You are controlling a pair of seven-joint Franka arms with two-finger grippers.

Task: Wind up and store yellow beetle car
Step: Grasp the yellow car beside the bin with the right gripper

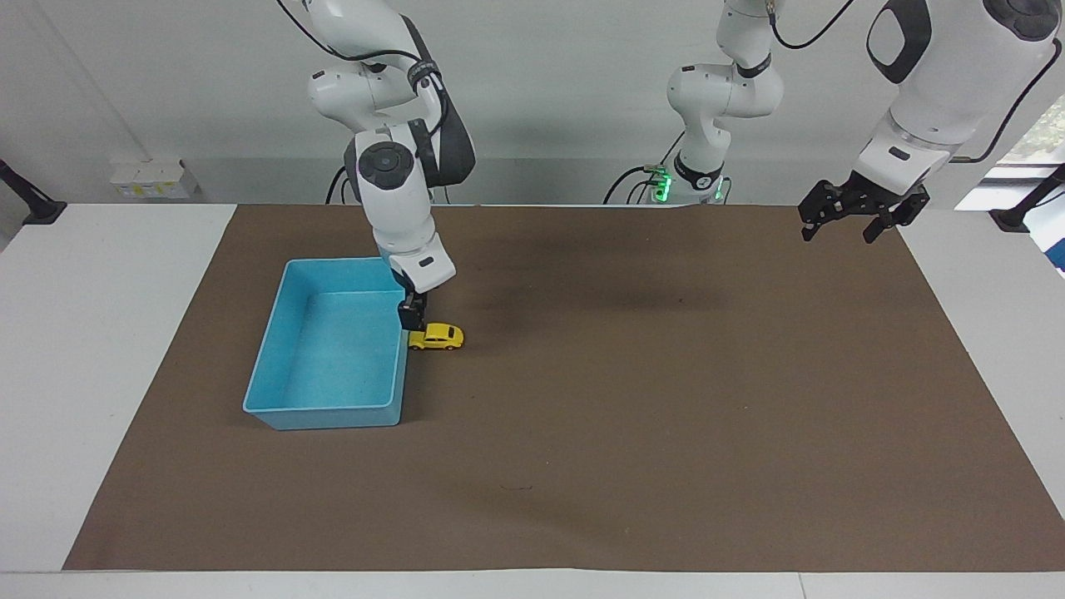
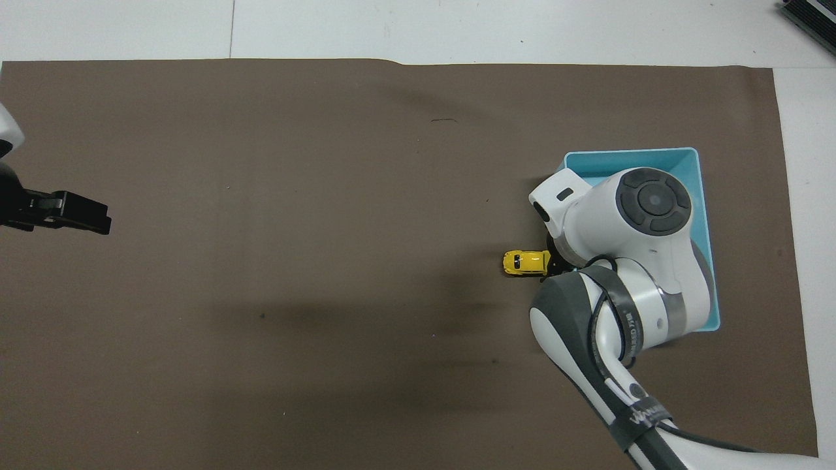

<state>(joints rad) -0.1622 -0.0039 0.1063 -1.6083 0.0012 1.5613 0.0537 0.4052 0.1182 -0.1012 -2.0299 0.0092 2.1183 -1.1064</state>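
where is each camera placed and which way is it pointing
Facing view: high across the table, looking back at the robots; both arms show, cut off at the top, the right gripper low over the yellow beetle car beside the blue bin, the left gripper waiting over the brown mat.
Overhead view: high above the robots' end, looking steeply down; the right arm's upper links hide its gripper, and only the left gripper pokes in.
Shared: the car, bin and mat, half a turn apart.
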